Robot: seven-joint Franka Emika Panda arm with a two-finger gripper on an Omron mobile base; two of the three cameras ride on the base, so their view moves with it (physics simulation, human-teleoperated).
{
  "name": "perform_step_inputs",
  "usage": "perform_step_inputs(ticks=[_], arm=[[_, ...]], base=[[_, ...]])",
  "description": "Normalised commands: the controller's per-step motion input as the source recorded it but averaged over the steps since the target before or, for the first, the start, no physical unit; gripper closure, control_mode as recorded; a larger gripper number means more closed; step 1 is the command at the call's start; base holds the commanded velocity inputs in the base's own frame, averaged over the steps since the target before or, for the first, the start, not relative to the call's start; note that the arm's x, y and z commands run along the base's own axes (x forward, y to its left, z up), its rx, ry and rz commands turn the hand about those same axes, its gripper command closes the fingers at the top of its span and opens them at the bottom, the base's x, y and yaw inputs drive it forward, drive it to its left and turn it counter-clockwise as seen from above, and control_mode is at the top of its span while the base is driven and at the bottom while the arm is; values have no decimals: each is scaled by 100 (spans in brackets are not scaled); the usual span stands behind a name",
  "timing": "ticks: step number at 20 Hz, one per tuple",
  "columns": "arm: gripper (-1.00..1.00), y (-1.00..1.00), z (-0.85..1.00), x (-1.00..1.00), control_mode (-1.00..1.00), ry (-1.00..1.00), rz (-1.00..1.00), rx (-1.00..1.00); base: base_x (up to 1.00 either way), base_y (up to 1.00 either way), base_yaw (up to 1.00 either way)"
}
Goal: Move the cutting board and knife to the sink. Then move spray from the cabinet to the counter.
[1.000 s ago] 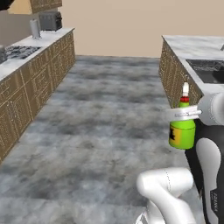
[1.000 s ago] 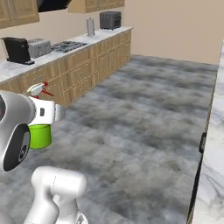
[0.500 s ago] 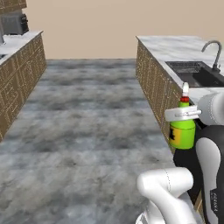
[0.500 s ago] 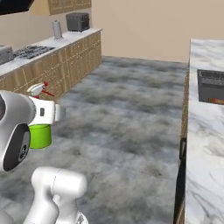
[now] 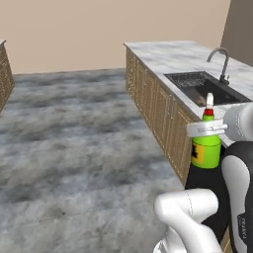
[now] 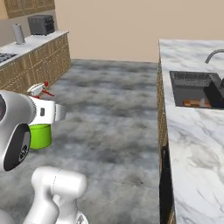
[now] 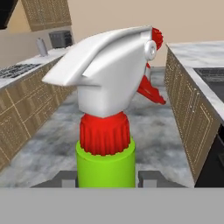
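Note:
My gripper is shut on the spray, a green bottle with a red collar and a white-red trigger nozzle, held upright. The spray hangs in front of the wood drawer fronts, below the edge of the white marble counter. From the right base camera the spray peeks out green behind my arm. The dark sink with its arched faucet is set in that counter ahead. A small brown-orange patch lies in the sink; too small to name. The knife cannot be made out.
The grey floor runs wide between two counter rows. The far left counter carries a toaster and a metal canister. A dark gap opens in the fronts under the marble top.
The whole picture has swung: the base has turned, so the sink counter now stands closer and larger on the right. The spray stays held in my gripper.

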Motion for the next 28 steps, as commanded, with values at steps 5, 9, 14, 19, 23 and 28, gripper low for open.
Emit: perform_step_inputs(ticks=[5, 9, 14, 19, 23, 28], arm=[[100, 0, 0, 0, 100, 0, 0, 0], [100, 0, 0, 0, 100, 0, 0, 0], [100, 0, 0, 0, 100, 0, 0, 0], [100, 0, 0, 0, 100, 0, 0, 0], [100, 0, 0, 0, 100, 0, 0, 0], [100, 0, 0, 0, 100, 0, 0, 0]], base=[[76, 17, -28], [78, 27, -24], [78, 28, -24], [78, 30, -24], [77, 30, -25], [75, 32, -27]])
